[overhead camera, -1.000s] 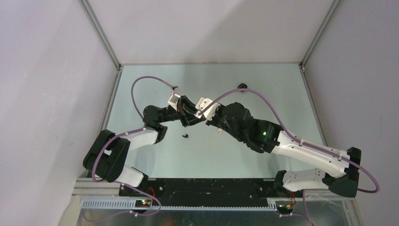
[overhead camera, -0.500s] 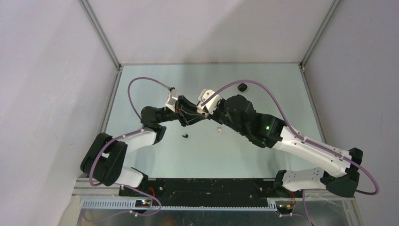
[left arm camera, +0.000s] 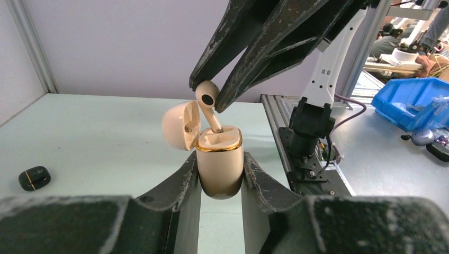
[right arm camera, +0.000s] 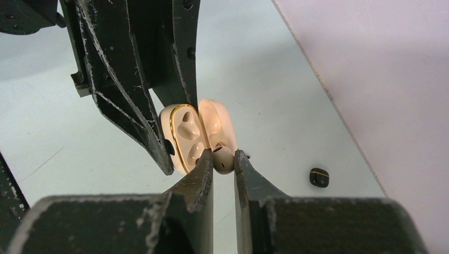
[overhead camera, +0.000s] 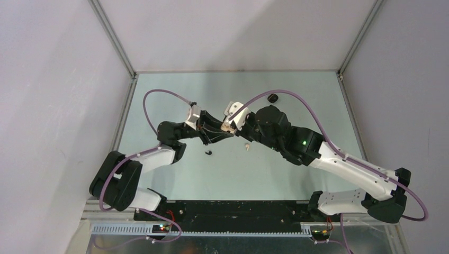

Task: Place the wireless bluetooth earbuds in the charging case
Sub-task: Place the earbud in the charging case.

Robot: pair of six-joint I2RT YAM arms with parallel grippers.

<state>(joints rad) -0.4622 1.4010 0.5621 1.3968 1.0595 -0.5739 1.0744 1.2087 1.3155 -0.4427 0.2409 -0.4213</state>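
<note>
My left gripper (left arm camera: pixel 221 170) is shut on a cream charging case (left arm camera: pixel 220 164) with a gold rim, held upright with its lid (left arm camera: pixel 181 125) open. My right gripper (right arm camera: pixel 224 156) is shut on a cream-white earbud (right arm camera: pixel 223 160). In the left wrist view that earbud (left arm camera: pixel 208 98) has its stem down in the case's opening. Both grippers meet at mid-table in the top view, the left gripper (overhead camera: pixel 214 133) facing the right gripper (overhead camera: pixel 229 128). A second cream earbud (overhead camera: pixel 246 145) and a black earbud (overhead camera: pixel 208 152) lie on the table. The other black earbud is not in view.
A closed black charging case (overhead camera: pixel 272 98) lies at the back of the table, also in the left wrist view (left arm camera: pixel 34 178) and the right wrist view (right arm camera: pixel 319 177). Grey walls stand close on three sides.
Both arms shifted only slightly and the grippers stayed close to each other. The right gripper has brought the cream earbud to the open case held by the left.
</note>
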